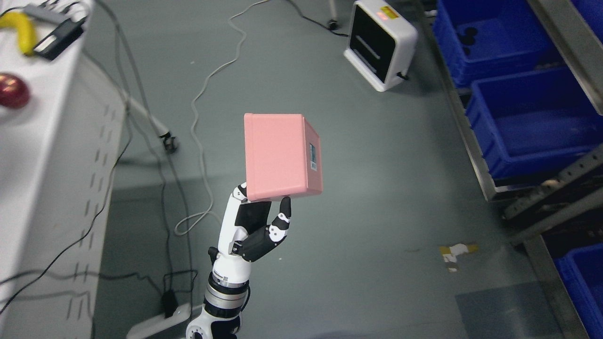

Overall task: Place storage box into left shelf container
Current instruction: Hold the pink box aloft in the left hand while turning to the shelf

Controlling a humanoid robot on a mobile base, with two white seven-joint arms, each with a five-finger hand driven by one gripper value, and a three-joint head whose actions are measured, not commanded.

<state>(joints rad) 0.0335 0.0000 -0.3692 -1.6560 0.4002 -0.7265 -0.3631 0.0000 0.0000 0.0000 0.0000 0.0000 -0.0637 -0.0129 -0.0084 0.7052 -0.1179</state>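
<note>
A pink storage box (pixel 280 155) with a small label on its right side is held up over the grey floor at the picture's middle. My left hand (pixel 263 198) rises from the bottom edge and is shut on the box's lower end, thumb (pixel 284 209) on the right and the other fingers on the left, partly hidden behind the box. A metal shelf (pixel 476 150) at the right holds blue containers, one (pixel 494 37) at the top, one (pixel 537 122) below it and one (pixel 584 282) at the lower right. The box is well left of them. My right arm does not show.
A white table (pixel 52 155) at the left carries a banana (pixel 21 30), an apple (pixel 13 90) and a black device (pixel 59 35). Cables (pixel 202 122) and a power strip (pixel 160 322) lie on the floor. A white appliance (pixel 379 44) stands at the top.
</note>
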